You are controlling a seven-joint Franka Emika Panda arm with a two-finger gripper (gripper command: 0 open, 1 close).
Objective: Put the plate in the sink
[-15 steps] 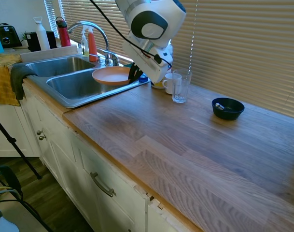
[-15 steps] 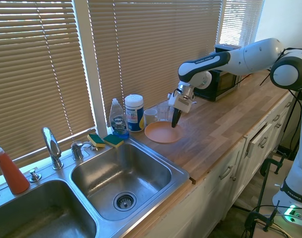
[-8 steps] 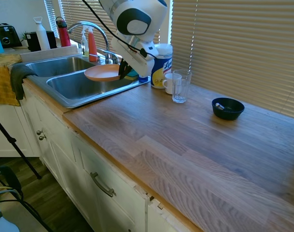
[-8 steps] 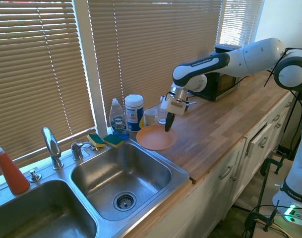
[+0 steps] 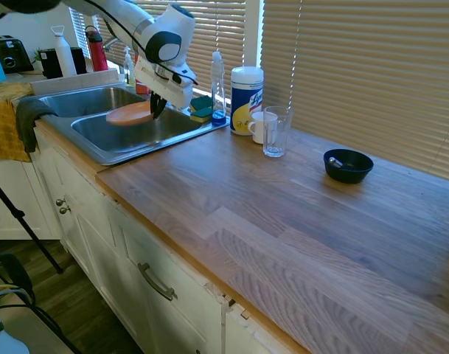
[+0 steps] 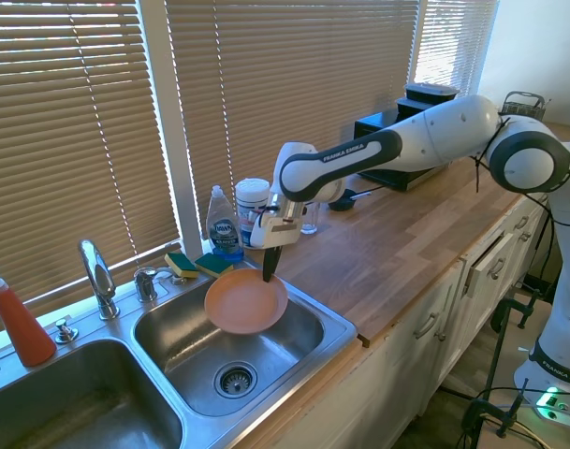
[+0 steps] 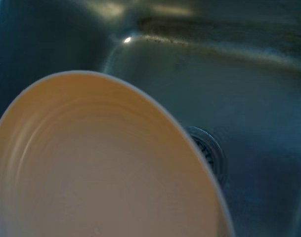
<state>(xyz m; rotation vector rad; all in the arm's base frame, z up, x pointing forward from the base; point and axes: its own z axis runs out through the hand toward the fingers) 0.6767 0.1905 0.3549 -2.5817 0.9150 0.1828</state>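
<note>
Steel sink [image 6: 172,318] w/ two basins, faucet [image 6: 97,276] behind on the left. Orange plate [image 6: 245,301] hangs tilted above the right basin, not touching metal; drain [image 6: 234,379] below it. Gripper [image 6: 269,273] pinches the plate's far-right rim, fingers clenched on it. Right of that: soap bottle [image 6: 223,224], wipes tub [image 6: 254,211] on wood counter [image 6: 406,234].

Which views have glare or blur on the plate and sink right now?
Wrist view: the plate is soft-focus and the sink is dim, with a small highlight. First exterior view: window backlight, plate shaded under the gripper. Second exterior view: sharp, evenly lit.
</note>
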